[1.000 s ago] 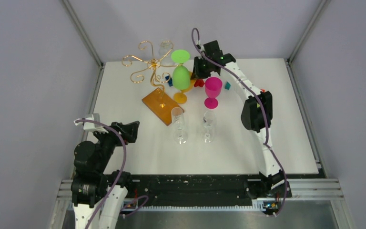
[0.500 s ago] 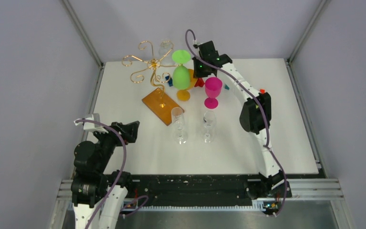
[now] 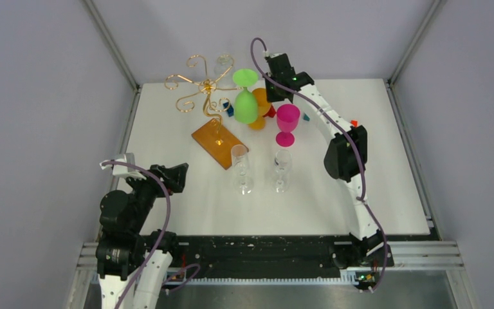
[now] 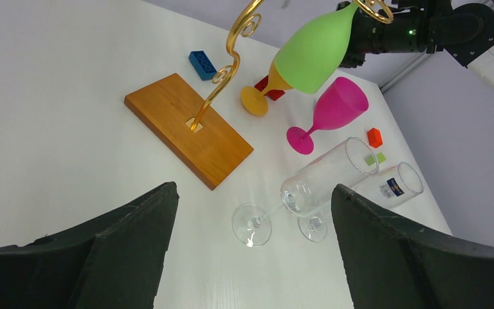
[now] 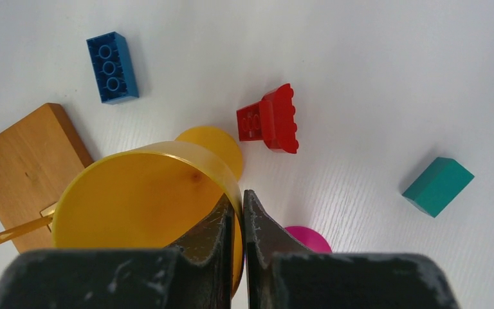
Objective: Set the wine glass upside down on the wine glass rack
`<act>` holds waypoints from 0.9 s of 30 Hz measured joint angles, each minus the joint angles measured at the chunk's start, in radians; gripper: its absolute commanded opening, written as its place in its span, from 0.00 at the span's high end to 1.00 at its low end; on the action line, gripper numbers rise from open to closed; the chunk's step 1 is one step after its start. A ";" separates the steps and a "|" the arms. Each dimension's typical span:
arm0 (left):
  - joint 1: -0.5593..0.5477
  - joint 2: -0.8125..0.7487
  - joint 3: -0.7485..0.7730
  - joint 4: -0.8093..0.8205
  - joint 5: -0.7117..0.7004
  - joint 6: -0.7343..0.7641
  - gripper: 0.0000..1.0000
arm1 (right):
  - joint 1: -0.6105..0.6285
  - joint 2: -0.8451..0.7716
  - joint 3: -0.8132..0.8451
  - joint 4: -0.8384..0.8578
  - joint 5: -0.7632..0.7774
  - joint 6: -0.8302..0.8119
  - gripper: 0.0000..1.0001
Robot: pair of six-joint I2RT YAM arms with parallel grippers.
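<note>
My right gripper [image 5: 242, 201] is shut on the rim of a yellow-orange wine glass [image 5: 141, 199], held tilted with its mouth towards the wrist camera and its foot [image 5: 213, 145] low near the table. From above, this glass [image 3: 261, 103] sits just right of the wine glass rack, gold scroll wire [image 3: 199, 87] on an orange-brown wooden base [image 3: 217, 143]. A green wine glass [image 3: 246, 103] hangs upside down on a rack arm. My left gripper [image 3: 170, 175] is open and empty near the front left, facing the rack base [image 4: 190, 129].
A pink wine glass [image 3: 287, 119] stands right of the rack. Two clear wine glasses [image 3: 241, 168] [image 3: 282, 170] stand in front of the rack. A blue brick [image 5: 112, 67], a red brick [image 5: 270, 119] and a teal brick [image 5: 437, 187] lie beside the rack base.
My right gripper has shifted right and back with the yellow-orange glass; the glass foot has moved right and back and the glass tilts more. The left arm has not moved.
</note>
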 measured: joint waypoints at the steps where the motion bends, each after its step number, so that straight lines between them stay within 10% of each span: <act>1: 0.000 0.000 0.000 0.000 0.000 0.000 0.07 | 0.000 0.000 0.000 -0.001 0.009 0.000 0.94; 27: 0.000 -0.001 0.000 -0.002 -0.025 0.004 0.05 | -0.055 -0.055 -0.050 0.000 0.045 0.079 1.00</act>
